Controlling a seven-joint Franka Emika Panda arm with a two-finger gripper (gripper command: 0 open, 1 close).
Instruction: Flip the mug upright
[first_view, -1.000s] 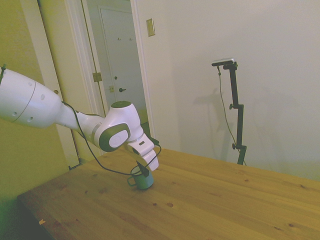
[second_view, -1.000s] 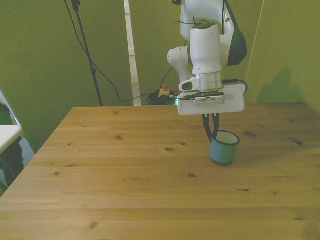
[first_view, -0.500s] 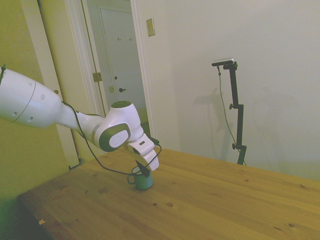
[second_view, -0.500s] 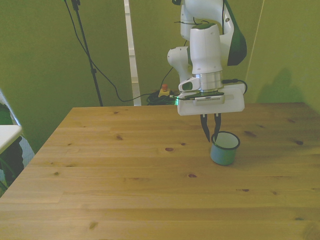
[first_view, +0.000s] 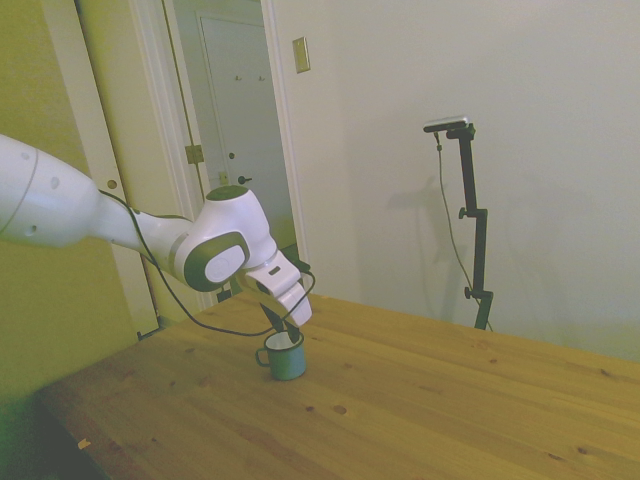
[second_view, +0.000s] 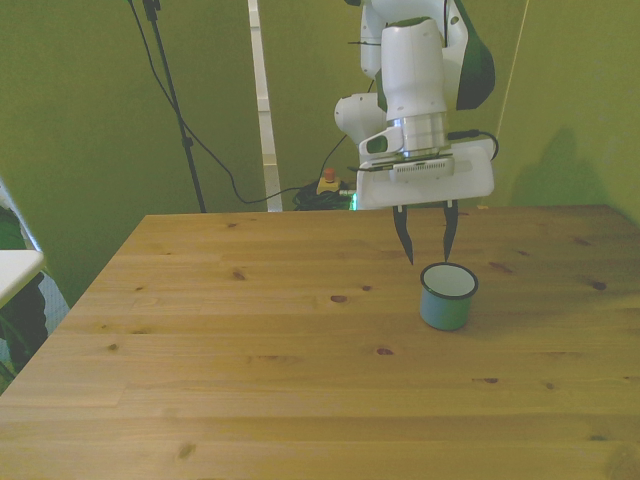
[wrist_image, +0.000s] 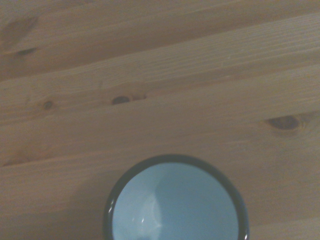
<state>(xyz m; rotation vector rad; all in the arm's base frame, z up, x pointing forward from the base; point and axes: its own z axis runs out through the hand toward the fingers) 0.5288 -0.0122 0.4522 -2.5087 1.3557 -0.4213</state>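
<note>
The teal mug (second_view: 447, 298) stands upright on the wooden table (second_view: 250, 370), mouth up, toward the front view's right. In the side view the mug (first_view: 285, 356) shows its small loop handle on the picture's left. My gripper (second_view: 427, 245) hangs open just above and slightly behind the mug's rim, with nothing between its fingers and clear of the mug. The side view shows the gripper (first_view: 281, 325) right over the mug. The wrist view looks down into the mug's pale inside (wrist_image: 175, 202), ringed by a dark rim.
A doorway and a white door (first_view: 235, 120) lie behind the table in the side view. A cable (first_view: 200, 320) droops from the arm well above the tabletop.
The mug went from held in the shut fingers to standing free on the table. The gripper opened, let go of it and rose a little.
</note>
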